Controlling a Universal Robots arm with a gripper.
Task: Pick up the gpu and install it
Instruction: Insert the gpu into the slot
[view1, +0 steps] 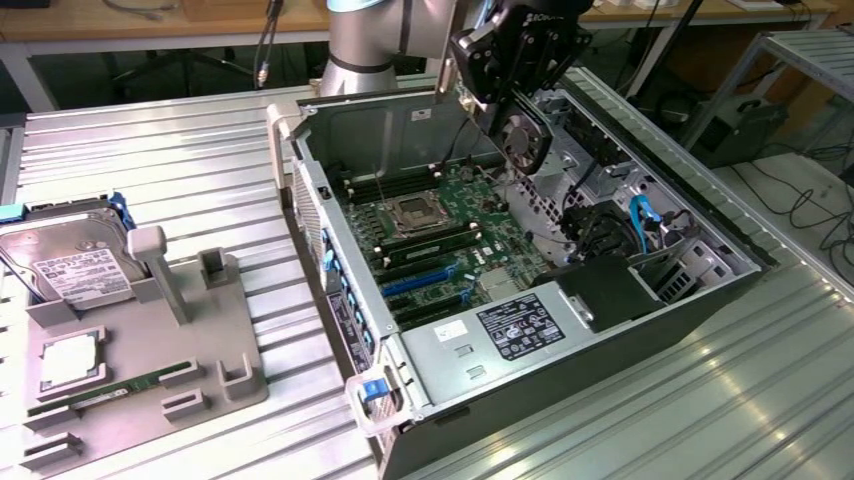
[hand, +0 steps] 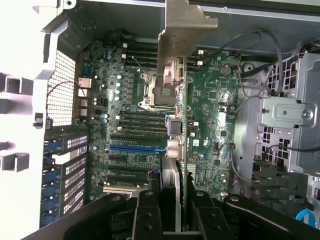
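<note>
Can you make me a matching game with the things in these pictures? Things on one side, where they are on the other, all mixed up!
Things:
1. gpu
2. hard drive
3. memory stick
4. motherboard

Places:
A. flat inside the open computer case
B. on the grey holder, silver with a white label
C. gripped by the pincer, above the case
D. on the grey holder, thin and green

Pairs: 1-C, 2-B, 3-D, 4-A.

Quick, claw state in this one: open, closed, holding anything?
Claw: closed on the gpu, which hangs on edge over the open computer case.
</note>
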